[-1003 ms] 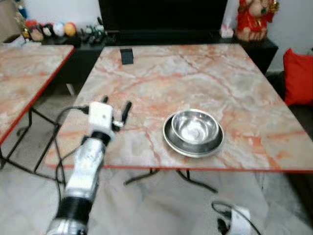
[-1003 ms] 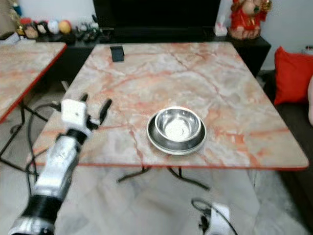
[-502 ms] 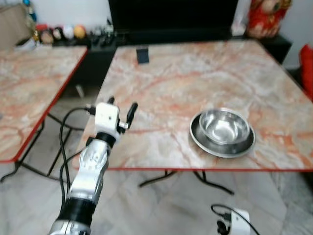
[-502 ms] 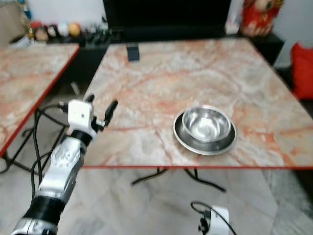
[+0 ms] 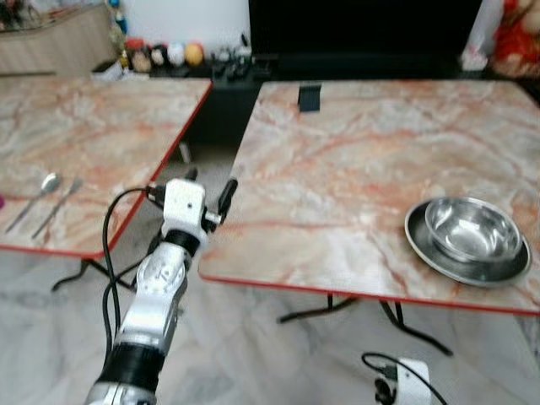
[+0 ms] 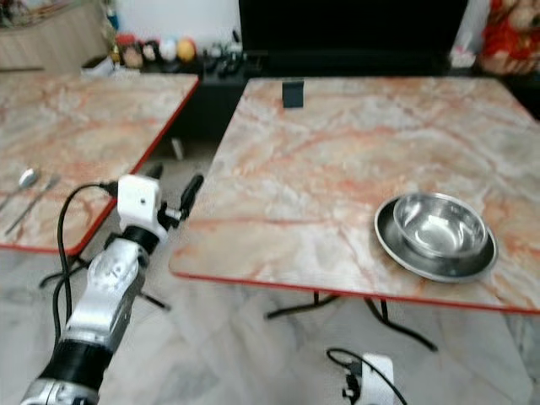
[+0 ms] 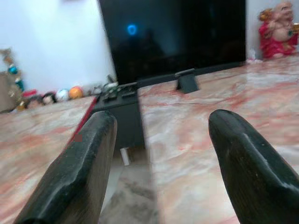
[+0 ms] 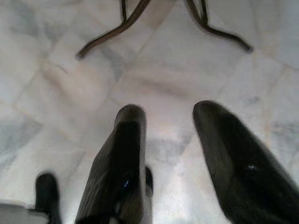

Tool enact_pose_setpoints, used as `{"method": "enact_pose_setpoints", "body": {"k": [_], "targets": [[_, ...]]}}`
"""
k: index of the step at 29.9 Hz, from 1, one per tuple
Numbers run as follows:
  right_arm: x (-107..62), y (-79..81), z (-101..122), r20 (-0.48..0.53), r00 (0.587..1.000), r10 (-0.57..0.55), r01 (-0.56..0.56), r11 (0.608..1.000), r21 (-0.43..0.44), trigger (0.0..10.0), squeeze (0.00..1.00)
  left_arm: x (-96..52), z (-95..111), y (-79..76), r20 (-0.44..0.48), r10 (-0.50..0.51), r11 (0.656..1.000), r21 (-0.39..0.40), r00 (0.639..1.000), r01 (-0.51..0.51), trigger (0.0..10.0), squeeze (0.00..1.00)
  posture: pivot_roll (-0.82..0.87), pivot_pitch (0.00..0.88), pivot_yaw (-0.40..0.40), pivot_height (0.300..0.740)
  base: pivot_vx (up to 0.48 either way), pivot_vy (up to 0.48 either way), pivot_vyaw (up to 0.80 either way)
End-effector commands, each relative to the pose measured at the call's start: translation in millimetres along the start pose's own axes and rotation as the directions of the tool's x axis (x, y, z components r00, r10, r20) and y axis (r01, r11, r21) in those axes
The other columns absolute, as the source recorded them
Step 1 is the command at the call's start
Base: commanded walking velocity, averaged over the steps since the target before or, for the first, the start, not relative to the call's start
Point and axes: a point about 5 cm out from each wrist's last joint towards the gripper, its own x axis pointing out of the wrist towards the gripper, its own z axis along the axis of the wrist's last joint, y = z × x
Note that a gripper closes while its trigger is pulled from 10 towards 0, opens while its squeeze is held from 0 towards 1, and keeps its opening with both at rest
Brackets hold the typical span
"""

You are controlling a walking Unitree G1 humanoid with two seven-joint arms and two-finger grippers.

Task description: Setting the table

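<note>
Ahead stand two marble-topped tables with red edging: the right table (image 5: 337, 169) fills most of the scene, and the left table (image 5: 84, 135) sits apart from it across a gap of pale tiled floor (image 5: 253, 354). Toward the near right corner of the right table a steel bowl (image 5: 471, 229) sits inside a wider steel plate (image 5: 506, 266), both upright. Far back on the same top stands a small dark stand (image 5: 310, 97). On the near part of the left table a spoon (image 5: 38, 196) and a fork (image 5: 57, 205) lie side by side, close together. Beyond the tables a low dark cabinet carries a row of small round ornaments (image 5: 169, 56), with a large black screen (image 7: 173, 32) behind and a red figurine (image 7: 279, 28) at the far right. The left gripper (image 5: 207, 181) is raised over the gap between the tables, just off the near left corner of the right table, its fingers (image 7: 84, 168) spread wide with nothing between them and touching nothing; a black cable (image 5: 114, 245) loops along its arm. The right gripper (image 8: 163, 140) hangs low over the floor near the table's black legs (image 8: 121, 28), its fingers moderately parted and empty. Everything is somewhat blurred, so the ornaments cannot be told apart in detail, and the figurine is cut off in the head views.
</note>
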Motion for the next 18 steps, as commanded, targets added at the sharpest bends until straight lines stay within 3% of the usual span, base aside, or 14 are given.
{"method": "enact_pose_setpoints", "body": {"k": [1,18], "targets": [[0.4,9.6,-0.8,-0.005,1.0,0.027,-0.027,1.0,-0.001,10.0,0.0,-0.6,1.0,6.8,-0.004,0.015,1.0,0.017,1.0,-0.015,10.0,0.0,0.05,0.0,0.011,0.74,0.0,0.311,0.0],[-0.1,13.5,-1.7,-0.001,0.999,0.04,-0.04,0.999,0.011,10.0,0.0,-0.8,1.4,7.1,0.0,0.01,1.0,0.018,1.0,-0.01,10.0,0.0,0.05,0.0,0.016,0.74,0.0,0.316,0.0]]}}
